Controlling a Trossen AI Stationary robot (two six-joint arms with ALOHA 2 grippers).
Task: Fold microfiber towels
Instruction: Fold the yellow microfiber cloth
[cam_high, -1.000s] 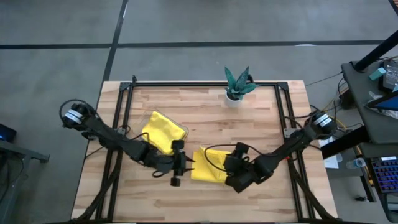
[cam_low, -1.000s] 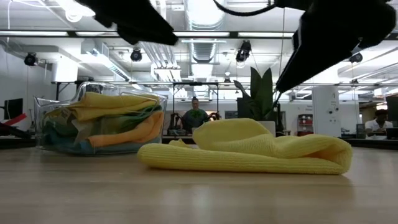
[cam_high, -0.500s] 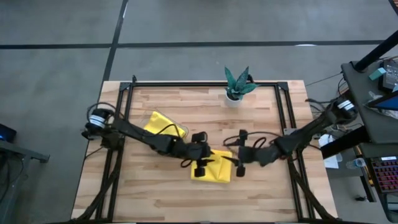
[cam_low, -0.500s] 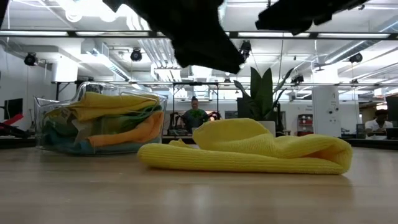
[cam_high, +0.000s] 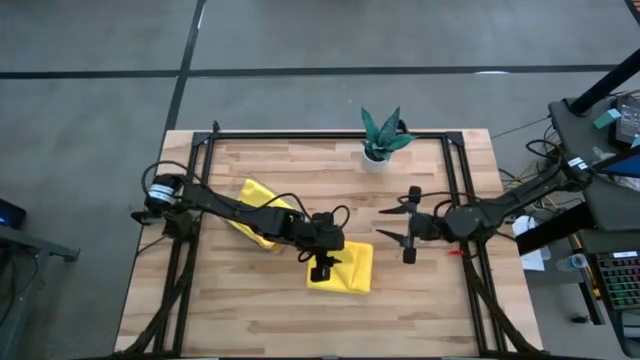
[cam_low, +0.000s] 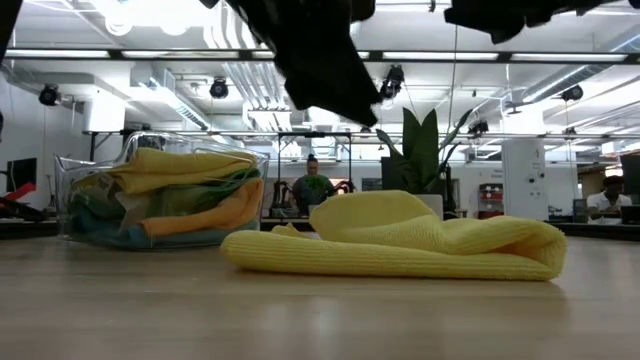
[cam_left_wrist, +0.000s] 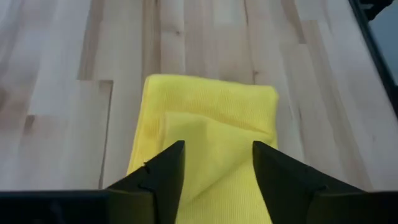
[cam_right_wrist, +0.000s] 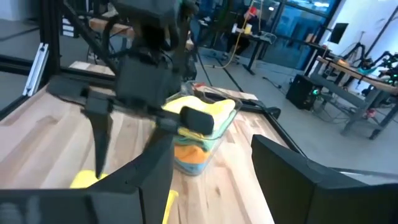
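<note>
- Lying folded on the wooden table (cam_high: 420, 290), a yellow towel (cam_high: 345, 268) sits directly beneath the left gripper (cam_high: 320, 270), which hangs over its near-left part.
- The left wrist view shows what the overhead one hides: the left gripper's two dark fingers (cam_left_wrist: 160, 177) stand spread apart above the cloth, pinching nothing, with a smaller folded layer of the yellow towel (cam_left_wrist: 208, 149) visible between them.
- The low view shows this towel (cam_low: 400, 245) as a thick, rounded bundle resting flat on the tabletop, with the dark arms only as shapes overhead.
- Behind the left gripper, along its own arm, a clear tray (cam_high: 262, 212) holds more towels; from above only yellow shows and the arm crosses over it, while the low view reveals yellow, orange and greenish-blue cloths stacked inside the tray (cam_low: 160, 195).
- The right gripper (cam_high: 405, 232) hovers off to the towel's right, clear of it, fingers spread and holding nothing.
- A small teal-leaved plant (cam_high: 382, 133) in a white pot stands at the table's far edge, well beyond both grippers.
- People sit at desks in the room behind the table in the low view.
</note>
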